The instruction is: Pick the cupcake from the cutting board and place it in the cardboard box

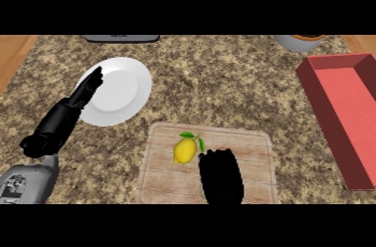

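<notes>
Left hand (82,94) at the view's left, fingers straight and up, lying over the edge of a white plate (125,86); open, holding nothing, resting. Grey forearm comes in at lower left. A dark object sits at the counter's far edge, cut off, cannot identify it.

Centre: wooden board (165,181) on the speckled counter (220,76). On it, a lemon (185,150) with a green leaf, left of centre. No cupcake shows anywhere on the board; the only item visible there is the lemon, despite what the task says.

Right hand (220,174) is over the board, just beside the lemon on its right, seen from the back as a black block. Fingers point away; whether they are curled or hold anything cannot be told. It may hide something beneath it, cannot tell.

Far right: red open box (323,91), long, well apart from the board, nothing seen inside. A grey pot (297,42) at top right, partly cut off.

Handling judgement: the lemon looks light, rigid, smooth-skinned and rounded, so likely to roll or slip. Best taken across its narrow middle, thumb opposite fingers, not by the pointed ends or leaf. Not fragile.
</notes>
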{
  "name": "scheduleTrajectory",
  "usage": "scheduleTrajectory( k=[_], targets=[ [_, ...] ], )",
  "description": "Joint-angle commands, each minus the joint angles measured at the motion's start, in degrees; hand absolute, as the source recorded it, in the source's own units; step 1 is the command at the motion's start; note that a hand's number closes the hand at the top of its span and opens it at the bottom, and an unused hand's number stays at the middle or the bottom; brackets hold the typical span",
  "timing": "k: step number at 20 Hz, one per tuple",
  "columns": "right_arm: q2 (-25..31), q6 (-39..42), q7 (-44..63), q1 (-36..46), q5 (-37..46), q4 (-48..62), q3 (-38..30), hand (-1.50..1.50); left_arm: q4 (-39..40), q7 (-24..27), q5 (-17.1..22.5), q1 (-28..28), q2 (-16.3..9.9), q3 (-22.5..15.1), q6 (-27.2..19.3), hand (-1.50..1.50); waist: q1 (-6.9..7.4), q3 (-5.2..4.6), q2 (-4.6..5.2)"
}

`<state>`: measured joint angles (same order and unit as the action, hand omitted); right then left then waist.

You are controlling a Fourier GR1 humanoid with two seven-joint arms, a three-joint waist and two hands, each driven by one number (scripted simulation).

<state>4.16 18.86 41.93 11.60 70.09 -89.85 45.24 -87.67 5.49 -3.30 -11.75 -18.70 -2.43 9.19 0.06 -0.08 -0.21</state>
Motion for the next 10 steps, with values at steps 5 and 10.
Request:
scheduleTrajectory(
  k=[5,10],
  targets=[
    [0.7,-6.3,-6.7,11.2,-1.4,5.8,-14.7,1.50,-1.1,-0.4,-0.8,0.5,1.1,-0.3,0.6,0.00,0.96,0.12,0.48],
    [3.8,-15.5,-8.2,19.1,-7.5,17.3,-33.1,1.50,-1.1,-1.9,-1.4,-2.4,2.3,-1.6,0.2,0.00,2.34,0.31,1.78]
  ],
)
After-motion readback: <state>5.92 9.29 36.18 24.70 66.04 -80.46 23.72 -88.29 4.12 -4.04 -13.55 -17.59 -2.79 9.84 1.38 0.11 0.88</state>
